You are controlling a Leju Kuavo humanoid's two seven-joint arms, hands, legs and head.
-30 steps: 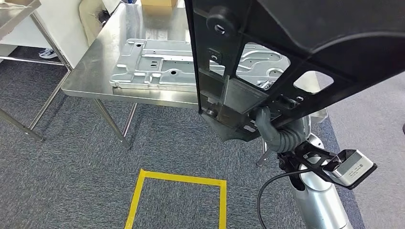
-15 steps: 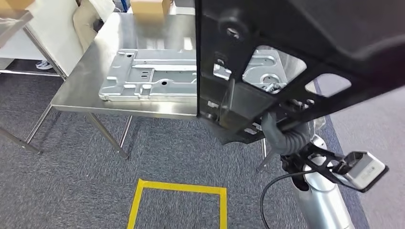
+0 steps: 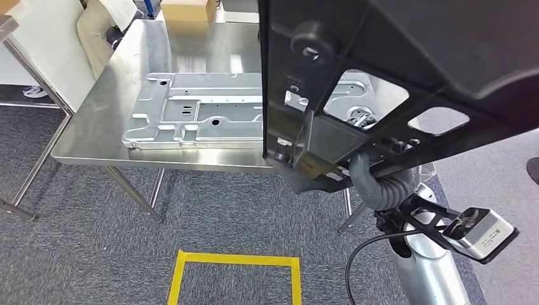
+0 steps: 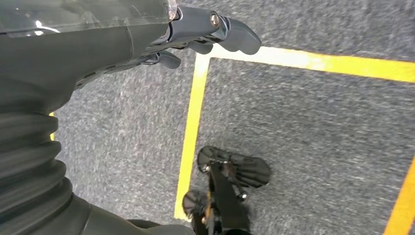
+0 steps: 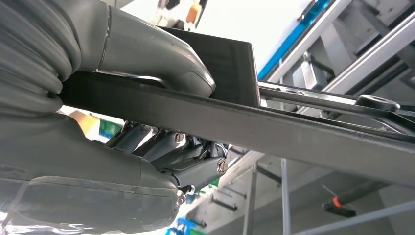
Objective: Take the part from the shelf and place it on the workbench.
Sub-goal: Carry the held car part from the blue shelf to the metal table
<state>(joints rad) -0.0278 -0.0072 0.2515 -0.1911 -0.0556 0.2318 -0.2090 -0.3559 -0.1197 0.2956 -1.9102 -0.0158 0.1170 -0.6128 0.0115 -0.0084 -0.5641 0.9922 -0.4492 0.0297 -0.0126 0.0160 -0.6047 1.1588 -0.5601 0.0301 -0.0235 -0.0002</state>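
Observation:
A large black frame-like part [image 3: 394, 57] hangs close in front of the head camera, covering the upper right of that view. My right hand [image 3: 372, 178] grips its lower edge from below. Up close, the right hand [image 5: 147, 112] clamps a flat bar of the part [image 5: 293, 132] between thumb and fingers. The steel workbench [image 3: 95, 136] stands ahead, slightly to the left, beyond the part. My left hand [image 4: 195, 34] hangs over the carpet, holding nothing, its fingers loosely extended.
A silver stamped metal plate [image 3: 203, 114] lies across the bench top, and a cardboard box [image 3: 187, 9] sits at the bench's far edge. A yellow tape square [image 3: 235, 260] marks the grey carpet before the bench. Another metal table leg [image 3: 13, 206] stands at the left.
The whole picture has shifted: the camera has moved, and the bench now sits lower and nearer in the head view. The black part stays in my right hand.

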